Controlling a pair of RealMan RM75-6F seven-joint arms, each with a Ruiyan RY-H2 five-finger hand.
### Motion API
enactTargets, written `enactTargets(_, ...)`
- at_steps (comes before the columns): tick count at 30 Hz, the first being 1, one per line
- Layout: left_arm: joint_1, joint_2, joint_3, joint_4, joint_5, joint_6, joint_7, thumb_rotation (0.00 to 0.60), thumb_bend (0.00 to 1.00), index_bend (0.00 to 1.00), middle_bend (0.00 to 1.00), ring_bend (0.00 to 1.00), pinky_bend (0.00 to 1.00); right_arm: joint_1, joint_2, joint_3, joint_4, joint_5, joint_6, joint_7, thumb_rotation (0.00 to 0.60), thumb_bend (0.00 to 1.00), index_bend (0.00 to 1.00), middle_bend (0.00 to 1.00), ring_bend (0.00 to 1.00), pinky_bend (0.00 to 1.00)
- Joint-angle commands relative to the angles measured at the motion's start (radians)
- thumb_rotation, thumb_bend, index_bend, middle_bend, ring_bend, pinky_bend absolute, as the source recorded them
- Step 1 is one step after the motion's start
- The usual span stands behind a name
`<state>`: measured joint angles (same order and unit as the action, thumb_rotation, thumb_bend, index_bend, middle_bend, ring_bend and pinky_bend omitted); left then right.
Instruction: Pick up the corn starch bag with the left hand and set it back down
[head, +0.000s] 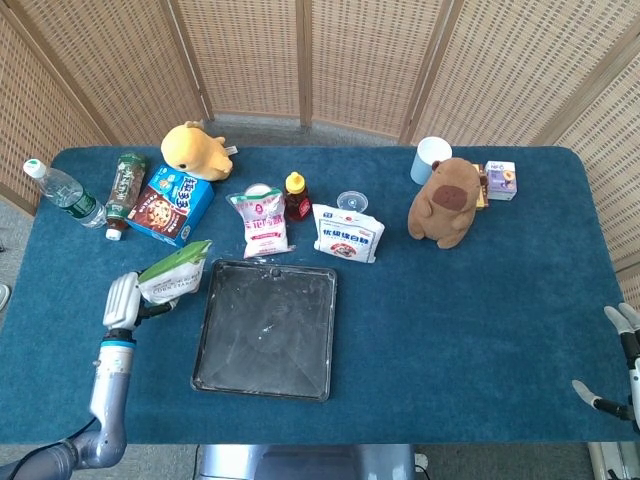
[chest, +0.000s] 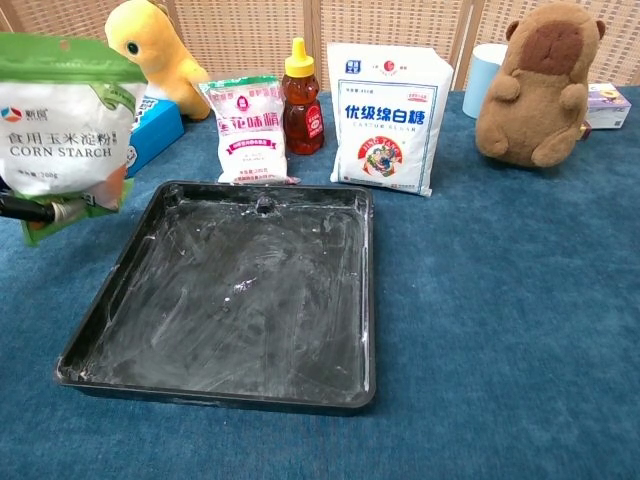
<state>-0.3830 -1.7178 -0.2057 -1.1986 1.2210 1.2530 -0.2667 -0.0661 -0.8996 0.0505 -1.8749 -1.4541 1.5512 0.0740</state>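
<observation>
The corn starch bag (head: 176, 272) is white with a green top and stands upright just left of the black tray (head: 232, 368). In the chest view the corn starch bag (chest: 66, 125) faces me at the far left, label readable. My left hand (head: 122, 300) is at the bag's left side and holds it near the bottom; a dark fingertip (chest: 32, 208) shows across the bag's lower edge. Whether the bag's base touches the cloth I cannot tell. My right hand (head: 622, 382) sits at the table's far right edge, fingers apart, holding nothing.
Behind the tray stand a pink-labelled bag (head: 261, 222), a honey bottle (head: 295, 196) and a sugar bag (head: 347, 233). A cookie box (head: 170, 204), two bottles (head: 124, 190) and a yellow plush (head: 196, 150) are at the back left. A brown plush (head: 444, 201) and a cup (head: 431, 159) are at the back right.
</observation>
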Motion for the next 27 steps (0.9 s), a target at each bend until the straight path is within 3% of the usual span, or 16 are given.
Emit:
enactTargets(1,-0.001,-0.011,0.022,0.026,0.01,-0.034,0.02,0.6,0.29,0.47,0.38,0.34,0.24,0.0,0.0,0.0,0.0,0.001,-0.001,0.0,0.6,0.09,0.03,0.0,0.0,0.0)
enactTargets(3,0.002,-0.013,0.022,0.023,0.004,-0.039,0.029,0.6,0.19,0.22,0.15,0.18,0.12,0.0,0.001,0.0,0.0,0.001,-0.001,0.001,0.6,0.09,0.03,0.0,0.0,0.0)
enactTargets(6,0.011,-0.017,0.018,0.022,0.011,-0.02,0.021,0.6,0.08,0.07,0.02,0.07,0.07,0.0,0.001,0.0,0.001,0.0,0.0,0.003,0.6,0.09,0.03,0.0,0.0,0.0)
enactTargets(16,0.062,-0.016,0.036,0.031,0.095,0.104,-0.035,0.599,0.02,0.04,0.0,0.02,0.06,-0.001,0.002,-0.002,-0.002,-0.002,0.0,0.002,0.6,0.09,0.03,0.0,0.0,0.0)
enactTargets(22,0.128,0.053,0.06,-0.005,0.177,0.242,-0.096,0.6,0.02,0.04,0.0,0.02,0.06,-0.004,0.008,-0.001,-0.004,-0.003,0.006,0.014,0.6,0.09,0.03,0.0,0.0,0.0)
enactTargets(27,0.175,0.157,0.044,-0.052,0.174,0.307,-0.037,0.599,0.02,0.04,0.0,0.01,0.06,-0.005,0.011,0.0,-0.003,-0.005,0.01,0.019,0.6,0.09,0.03,0.0,0.0,0.0)
